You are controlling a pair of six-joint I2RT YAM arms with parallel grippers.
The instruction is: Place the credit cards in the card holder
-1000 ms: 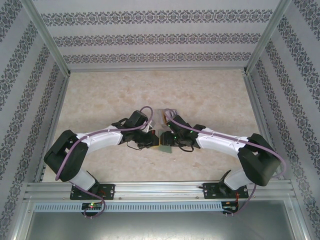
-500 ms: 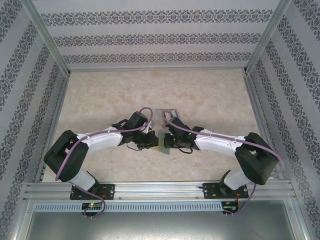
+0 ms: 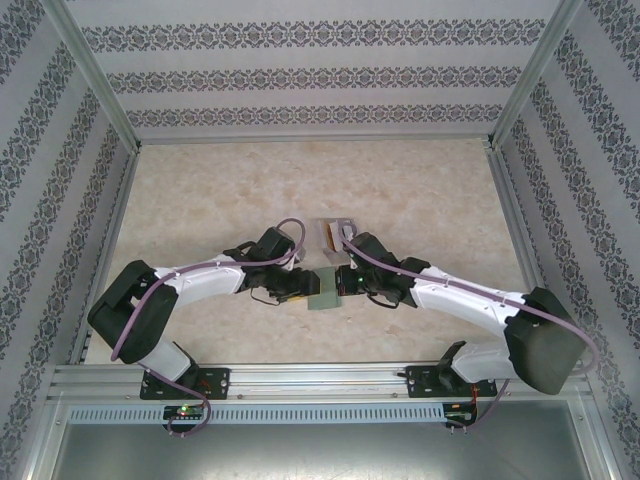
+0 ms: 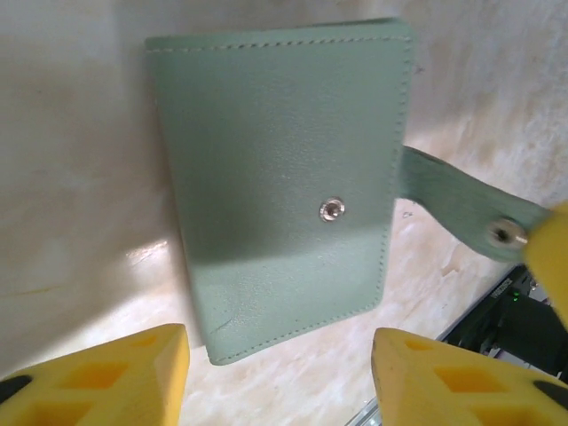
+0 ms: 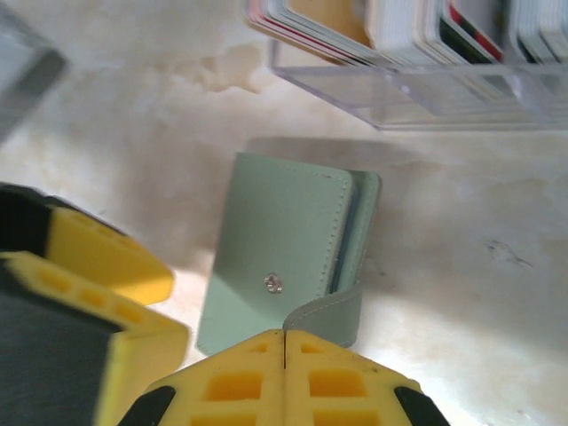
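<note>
1. Two grippers meet at mid-table over the card holder [image 3: 322, 292], which lies flat and closed on the beige marbled table [image 3: 420, 190].
2. Card holder [image 4: 275, 177]: sage-green grained leather, rectangular, stitched edges, a metal snap stud on its face.
3. Closing tab [image 4: 448, 200]: unsnapped, lifted off the surface, stretched sideways.
4. Right gripper [image 5: 284, 355]: yellow fingers pressed fully together, with the tab's end pinched at their tips.
5. Left gripper [image 4: 280, 373]: fingers spread wide and gripping nothing. The card holder's near edge sits between and just beyond them, untouched.
6. Clear plastic rack [image 5: 426, 89] stands just beyond the card holder, with credit cards [image 5: 311, 31] upright in its slots.
</note>
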